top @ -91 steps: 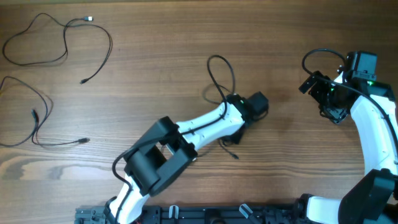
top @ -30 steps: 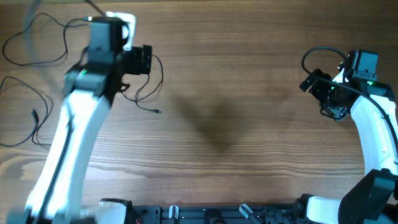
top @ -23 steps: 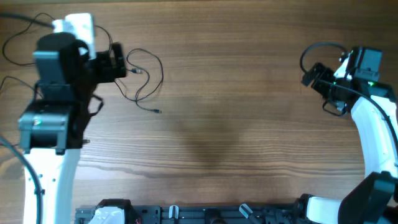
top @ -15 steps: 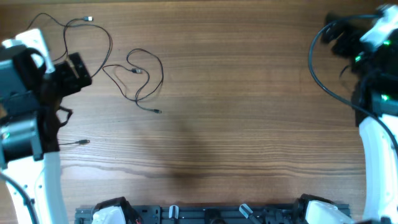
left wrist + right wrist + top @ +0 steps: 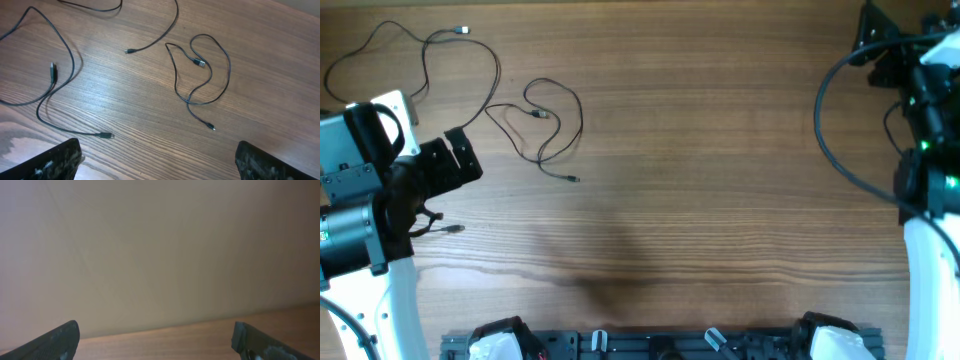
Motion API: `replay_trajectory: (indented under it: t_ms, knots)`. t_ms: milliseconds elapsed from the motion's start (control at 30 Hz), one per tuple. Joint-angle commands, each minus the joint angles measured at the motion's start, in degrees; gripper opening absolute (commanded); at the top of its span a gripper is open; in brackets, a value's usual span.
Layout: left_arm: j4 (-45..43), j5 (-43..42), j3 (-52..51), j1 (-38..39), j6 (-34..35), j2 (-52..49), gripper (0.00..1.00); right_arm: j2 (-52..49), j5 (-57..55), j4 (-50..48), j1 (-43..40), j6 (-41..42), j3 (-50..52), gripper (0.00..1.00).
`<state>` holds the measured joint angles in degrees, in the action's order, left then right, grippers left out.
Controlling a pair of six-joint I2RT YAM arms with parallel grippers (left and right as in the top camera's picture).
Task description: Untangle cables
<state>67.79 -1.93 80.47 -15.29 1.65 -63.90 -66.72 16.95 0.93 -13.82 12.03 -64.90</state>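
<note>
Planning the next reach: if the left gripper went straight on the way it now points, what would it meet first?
The left gripper would probably meet bare table first, in the gap between the looped cable and the long strand; depth is unclear.

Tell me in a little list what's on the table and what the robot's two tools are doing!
Surface: brown wooden table
Tangle: none, all three lie apart, left side
Cable one: top thin black cable, big open loops
Cable two: middle thin black cable, curled on itself
Cable three: lower thin black cable, long wavy strand
Left tool: open, empty, beside the cables
Right tool: open, empty, far right
</note>
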Motion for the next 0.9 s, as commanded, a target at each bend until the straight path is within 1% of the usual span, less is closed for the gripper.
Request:
replay_trajectory:
  t_ms: [0,33,67,167,300,400,533,633,867]
  knots:
    - [0.2,-1.0,0.0,-0.4,0.5,0.6,1.00,8.3,1.2,1.8,0.0,-1.3,-0.2,1.00]
    - [0.2,-1.0,0.0,-0.4,0.5,0.6,1.00,13.5,1.4,4.9,0.3,0.3,-0.2,1.00]
    - [0.2,-1.0,0.0,-0.4,0.5,0.6,1.00,18.4,1.4,8.8,1.0,0.0,-0.2,1.00]
    - [0.2,-1.0,0.0,-0.4,0.5,0.7,1.00,25.2,1.4,14.2,2.0,-0.1,-0.2,1.00]
    - [0.2,-1.0,0.0,-0.4,0.5,2.1,1.00,33.1,1.4,16.5,4.0,0.0,-0.2,1.00]
    - [0.2,-1.0,0.0,-0.4,0.5,5.0,1.00,38.0,1.4,17.7,5.4,0.0,-0.2,1.00]
    - [0.2,-1.0,0.0,-0.3,0.5,11.8,1.00,43.2,1.4,20.9,5.4,0.0,-0.2,1.00]
    - [0.2,-1.0,0.0,-0.3,0.5,18.3,1.00,46.9,1.4,21.6,5.4,0.1,-0.2,1.00]
    - [0.2,-1.0,0.0,-0.3,0.5,36.1,1.00,54.2,1.4,23.4,5.4,0.1,-0.4,1.00]
